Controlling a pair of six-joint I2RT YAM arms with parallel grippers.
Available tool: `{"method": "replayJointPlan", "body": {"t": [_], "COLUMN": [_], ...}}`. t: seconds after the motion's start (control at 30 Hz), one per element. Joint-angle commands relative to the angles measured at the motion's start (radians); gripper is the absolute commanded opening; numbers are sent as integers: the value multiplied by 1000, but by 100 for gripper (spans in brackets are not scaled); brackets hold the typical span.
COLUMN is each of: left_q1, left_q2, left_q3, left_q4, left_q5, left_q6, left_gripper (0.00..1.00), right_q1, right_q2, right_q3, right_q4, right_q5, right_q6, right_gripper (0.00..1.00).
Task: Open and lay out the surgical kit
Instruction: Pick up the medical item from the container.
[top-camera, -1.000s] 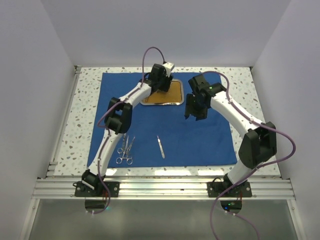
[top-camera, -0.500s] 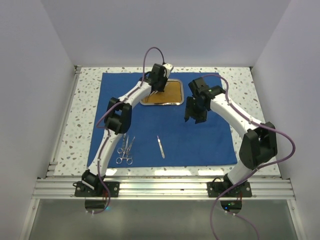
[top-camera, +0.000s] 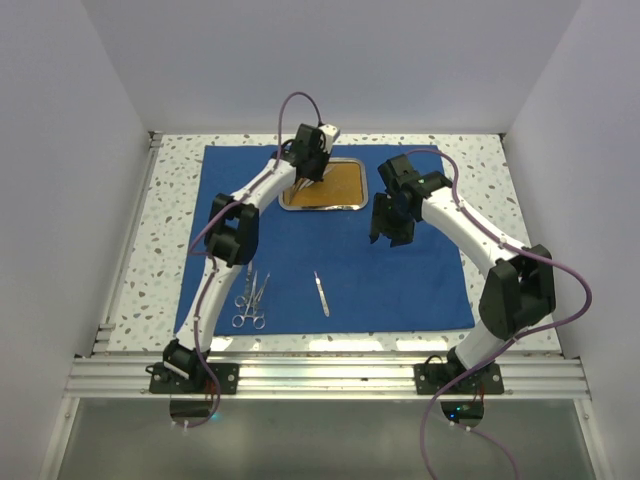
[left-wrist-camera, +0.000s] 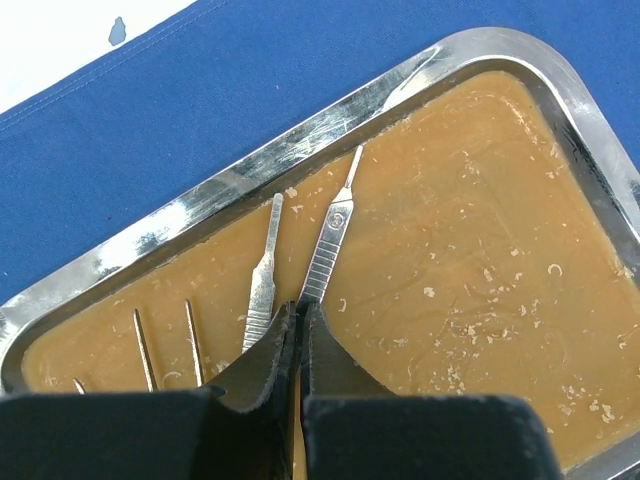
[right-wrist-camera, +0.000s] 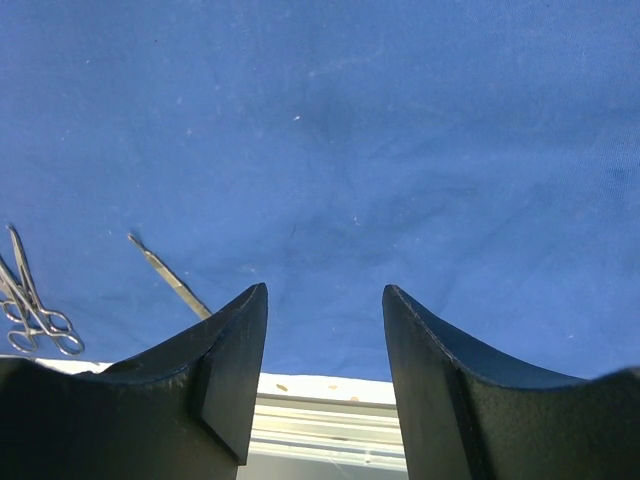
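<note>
Item one: we are logging the blue cloth wrap (top-camera: 400, 280), which is lying spread flat on the speckled tabletop (top-camera: 170, 230) and covering most of it.

Item two: the steel tray (top-camera: 345, 188) is sitting on the far middle of the cloth, its orange-brown inside facing up. In the left wrist view we are counting two slim pieces lying side by side in it, a ribbed silver handle (left-wrist-camera: 328, 240) and a second ribbed silver handle (left-wrist-camera: 265, 270). We are also seeing thin prongs (left-wrist-camera: 190, 340) just beside them, only partly in view.

Item three: the left claw (left-wrist-camera: 298, 315) is reaching into the tray's left part, its fingers pressed together over one of the ribbed silver handles.

Item four: the right claw (right-wrist-camera: 325, 290) is hanging over bare cloth just right of the tray, spread apart and holding nothing.

Item five: a ring-handled pair of instruments (top-camera: 250, 300) is lying on the near left of the cloth, the two touching or crossing; we are unable to tell which is scissors and which is forceps.

Item six: a slim silver tool (top-camera: 321, 294) is lying alone near them, to their right, apart from both claws.
</note>
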Motion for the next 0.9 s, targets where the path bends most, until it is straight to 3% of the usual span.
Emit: {"method": "replayJointPlan", "body": {"t": [0.0, 0.3, 0.53, 0.57, 0.6, 0.67, 0.77, 0.87], "left_q1": [32, 30, 29, 29, 29, 22, 6, -2], "left_q2": [28, -133, -192, -178, -169, -153, -138, -112], "left_q3": [-22, -68, -134, -134, -135, -145, -165, -149], "left_q4": [-164, -76, -35, -36, -39, -41, -23, -7], "left_q5": [0, 125, 162, 162, 164, 168, 96, 30], "left_q6": [-26, -146, -140, -135, -121, -107, -78, -72], "left_gripper": [0, 0, 0, 3, 13, 39, 47, 48], "right_q1": [-6, -6, -8, -6, -6, -6, -8, -6], "right_q2": [-2, 2, -7, -7, -10, -19, -33, -36], "right_q3": [41, 56, 55, 55, 56, 50, 39, 35], "right_q4": [12, 15, 23, 23, 22, 20, 17, 6], "right_q5": [-23, -23, -49, -51, -54, -51, -41, -41], "right_q6": [-20, -17, 1, 4, 6, 6, 9, 4], "right_gripper": [53, 53, 52, 52, 52, 52, 52, 52]}}
